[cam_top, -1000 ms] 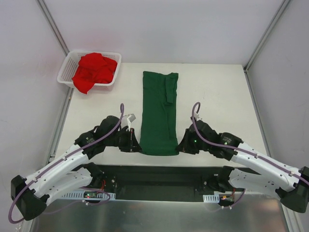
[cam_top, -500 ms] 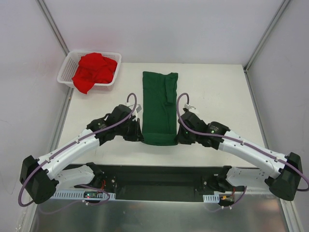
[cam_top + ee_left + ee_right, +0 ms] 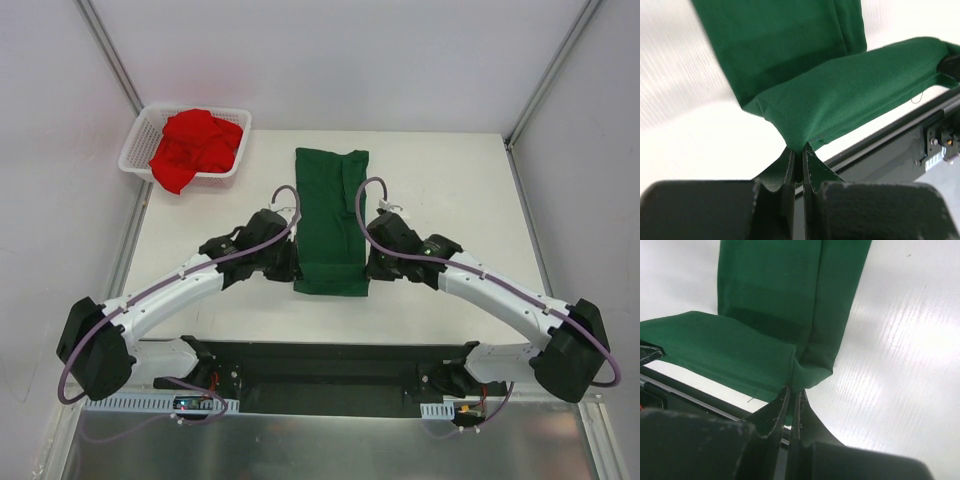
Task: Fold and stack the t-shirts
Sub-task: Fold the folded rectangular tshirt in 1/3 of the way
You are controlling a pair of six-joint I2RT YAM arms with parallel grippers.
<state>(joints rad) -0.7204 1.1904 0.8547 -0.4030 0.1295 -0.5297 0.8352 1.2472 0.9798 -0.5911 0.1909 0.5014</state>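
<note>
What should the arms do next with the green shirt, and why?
Probably carry both pinched corners away from the arms and lay them near the shirt's middle. The left gripper and right gripper are each shut on a near corner of the green shirt, with that hem lifted and doubled back over the flat part, so the fold looks unfinished.

Folded t-shirt [image 3: 332, 200] lies mid-table [image 3: 450, 190], its near end up off the surface between left gripper [image 3: 292, 268] and right gripper [image 3: 368, 268]; far left corner, the basket [image 3: 135, 147], crumpled t-shirt [image 3: 195, 140] in it, spilling over the near rim
</note>
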